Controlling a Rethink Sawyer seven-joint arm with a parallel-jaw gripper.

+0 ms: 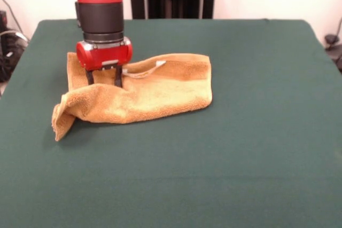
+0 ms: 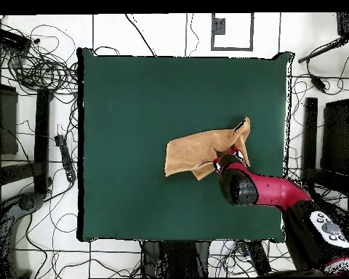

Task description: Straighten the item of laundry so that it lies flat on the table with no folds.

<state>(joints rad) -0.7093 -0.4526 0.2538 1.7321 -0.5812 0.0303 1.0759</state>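
The orange-tan towel [image 1: 155, 92] lies crumpled on the left half of the green table [image 1: 240, 148]. It is folded over along its length, and its near left corner [image 1: 63, 117] stands up in a loose fold. A small white tag [image 1: 159, 65] shows on its far edge. My gripper [image 1: 104, 83] points down at a slight tilt over the towel's left end. Its two dark fingers [image 1: 118, 77] stand apart, with their tips at the cloth. In the overhead view the towel [image 2: 195, 151] sits right of the table's [image 2: 134, 109] middle, and the arm's black wrist [image 2: 239, 185] covers most of the gripper.
The arm comes down from the top left in the front view. Dark green cloth surrounds the towel on all sides. Off the table, cables [image 2: 39, 69] and black stands [image 2: 312, 134] lie on the white floor.
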